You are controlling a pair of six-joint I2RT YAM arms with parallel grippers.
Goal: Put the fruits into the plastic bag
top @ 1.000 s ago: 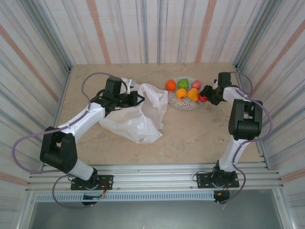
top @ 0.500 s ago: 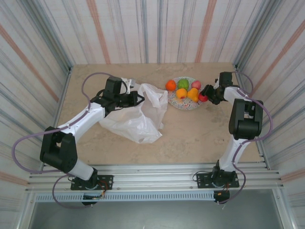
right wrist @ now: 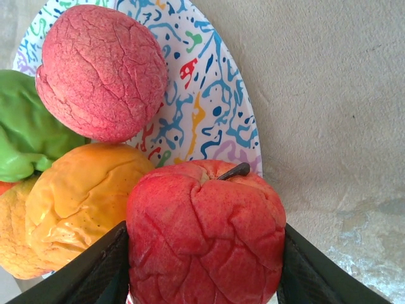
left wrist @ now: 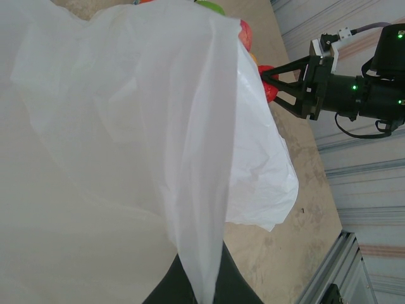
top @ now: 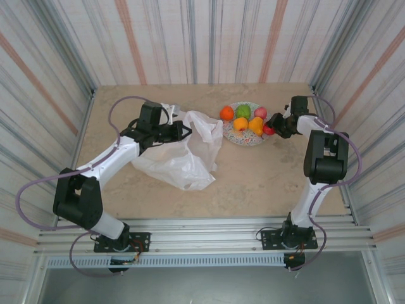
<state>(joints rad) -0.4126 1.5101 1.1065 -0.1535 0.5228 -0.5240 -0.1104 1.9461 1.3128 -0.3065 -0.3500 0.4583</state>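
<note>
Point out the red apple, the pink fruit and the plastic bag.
red apple (right wrist: pixel 204 235): right wrist view, middle of its skin.
pink fruit (right wrist: pixel 101 73): right wrist view, its centre.
plastic bag (top: pixel 180 161): top external view, bare film mid-bag.

Two slim arms, left arm and right arm, each on a black plate bolted to the aluminium rail. White tube links between bulky black joint housings. Thin purple cables looping from the rail end up along each. Farthest from the rail, black wedge-shaped fingers; behind those, on the right, green lights and a white plug.
</note>
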